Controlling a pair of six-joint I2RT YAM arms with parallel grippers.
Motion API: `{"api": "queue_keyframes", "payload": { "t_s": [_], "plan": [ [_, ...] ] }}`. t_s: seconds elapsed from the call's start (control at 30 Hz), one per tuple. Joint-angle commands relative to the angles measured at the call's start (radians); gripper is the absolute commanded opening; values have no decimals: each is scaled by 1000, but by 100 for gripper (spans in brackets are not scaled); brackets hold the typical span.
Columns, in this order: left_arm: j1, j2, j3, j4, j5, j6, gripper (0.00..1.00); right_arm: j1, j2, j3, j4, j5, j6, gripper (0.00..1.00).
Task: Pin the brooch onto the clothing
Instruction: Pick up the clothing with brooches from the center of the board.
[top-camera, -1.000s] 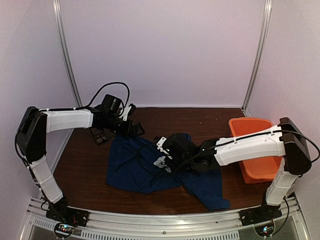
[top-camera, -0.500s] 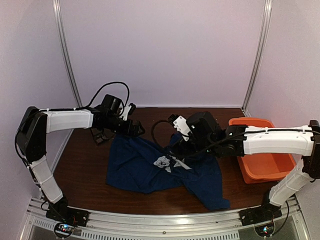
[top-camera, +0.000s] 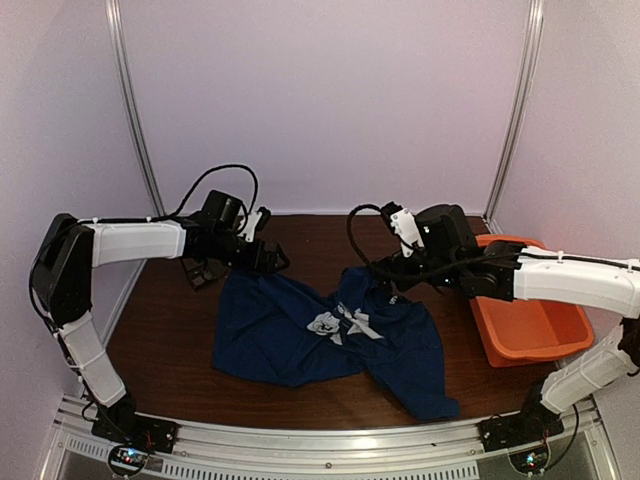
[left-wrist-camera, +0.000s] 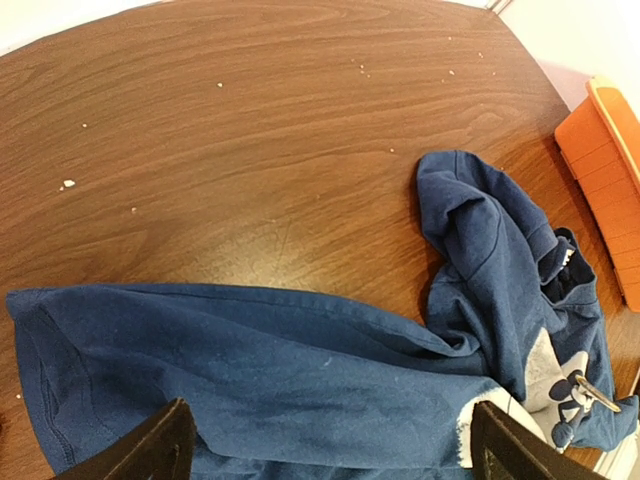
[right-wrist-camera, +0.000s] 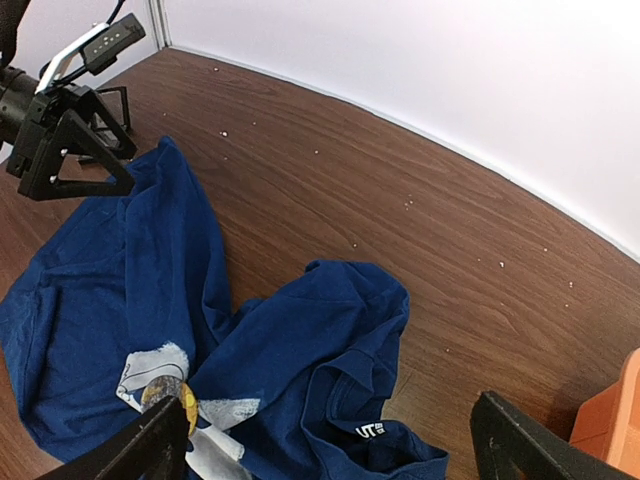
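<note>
The brooch (right-wrist-camera: 163, 392) lies on the white print (top-camera: 345, 326) of the crumpled shirt (top-camera: 270, 335), while the left gripper (top-camera: 266, 258) hovers spread wide and empty over the shirt's far left edge and the right gripper (right-wrist-camera: 330, 405), likewise spread and empty, hangs above its far right folds near the tub (top-camera: 530, 330).

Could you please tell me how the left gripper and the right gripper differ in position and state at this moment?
The left gripper is at the T-shirt's far-left edge; the right gripper is over its far-right side, near the orange tub. The left gripper is well above the cloth; the right gripper looks higher, seeing much of the T-shirt from above. Both are open and hold nothing.
</note>
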Motion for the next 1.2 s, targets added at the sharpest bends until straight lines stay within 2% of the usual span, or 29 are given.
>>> {"api": "queue_keyframes", "payload": {
  "t_s": [0.0,1.17],
  "plan": [
    [7,-35,-10,46,-7,-1,98,-28,-13,-22,25,-30,49,100],
    [7,-48,-16,55,6,0,98,-135,47,-27,-6,-60,152,100]
  ]
}}
